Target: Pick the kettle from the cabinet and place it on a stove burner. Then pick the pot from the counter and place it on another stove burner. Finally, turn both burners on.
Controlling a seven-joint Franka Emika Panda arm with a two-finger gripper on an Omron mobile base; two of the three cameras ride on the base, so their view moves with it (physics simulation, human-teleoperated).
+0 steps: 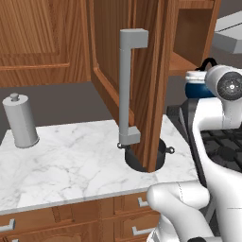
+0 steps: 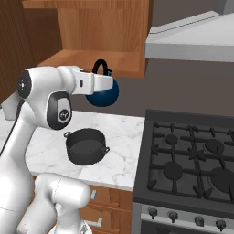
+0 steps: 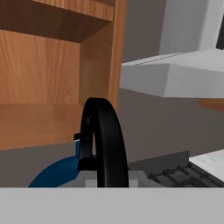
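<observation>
Setting: simulated kitchen, brown wood cabinets over a marble counter [image 1: 71, 156], black cooktop to the right.
Fingers: closed together on the kettle's handle [image 3: 105, 140]; in the hand view the black arch rises right at the bottom centre, where the fingertips sit, mostly hidden by it.
Gripper [image 2: 104, 82]: at the end of the arm's horizontal forearm, clamped below the top of the arch.
Kettle [image 2: 103, 95]: glossy blue, hanging in the air from the gripper, clear of the counter, just in front of the open cabinet's lower shelf edge.
Cabinet [image 2: 98, 32]: door [image 1: 142, 85] swung open, its grey bar handle [image 1: 126, 85] facing the left base camera; shelf inside bare.
Pot [image 2: 85, 145]: dark, round, standing on the counter below the kettle, near the cooktop; partly hidden by the door in the left base view.
Burners [image 2: 192, 160]: under black grates, nothing on them.
Canister [image 1: 20, 120]: grey, upright at the counter's far left.
Hood [image 3: 175, 76]: pale grey, over the cooktop.
</observation>
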